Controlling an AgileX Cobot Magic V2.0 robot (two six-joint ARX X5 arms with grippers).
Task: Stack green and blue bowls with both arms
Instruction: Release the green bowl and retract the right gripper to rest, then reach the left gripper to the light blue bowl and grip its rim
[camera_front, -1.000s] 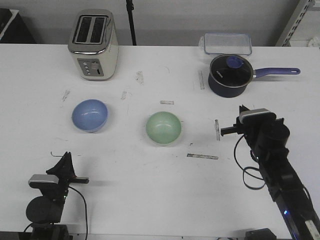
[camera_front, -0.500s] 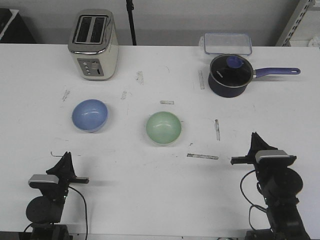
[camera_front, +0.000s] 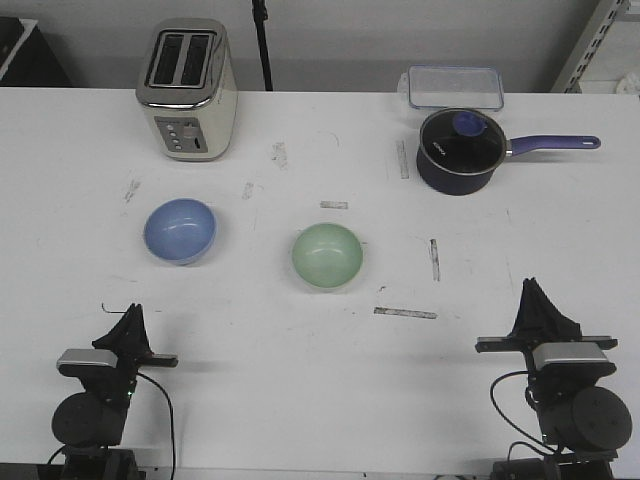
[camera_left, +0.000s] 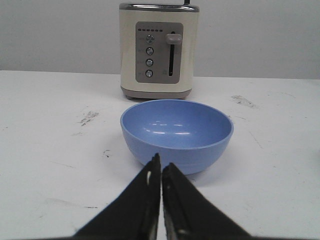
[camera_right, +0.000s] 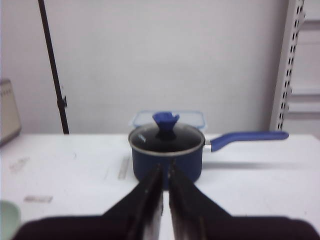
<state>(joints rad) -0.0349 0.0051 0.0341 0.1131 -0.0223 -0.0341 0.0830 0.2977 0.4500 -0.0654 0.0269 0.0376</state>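
The blue bowl (camera_front: 180, 230) sits upright on the white table at the left. The pale green bowl (camera_front: 327, 255) sits apart from it near the middle. My left gripper (camera_front: 131, 314) is shut and empty at the near left edge, well short of the blue bowl. In the left wrist view the blue bowl (camera_left: 176, 133) lies straight ahead of the shut tips (camera_left: 161, 163). My right gripper (camera_front: 534, 289) is shut and empty at the near right edge. In the right wrist view (camera_right: 165, 170) only the green bowl's rim (camera_right: 8, 218) shows at the frame's edge.
A cream toaster (camera_front: 187, 88) stands at the back left. A dark navy saucepan (camera_front: 460, 150) with a glass lid and long handle stands at the back right. A clear lidded box (camera_front: 455, 86) lies behind it. Tape strips (camera_front: 405, 313) mark the table.
My right arm has drawn back from beside the green bowl to the near right edge of the table. The left arm and both bowls have not moved.
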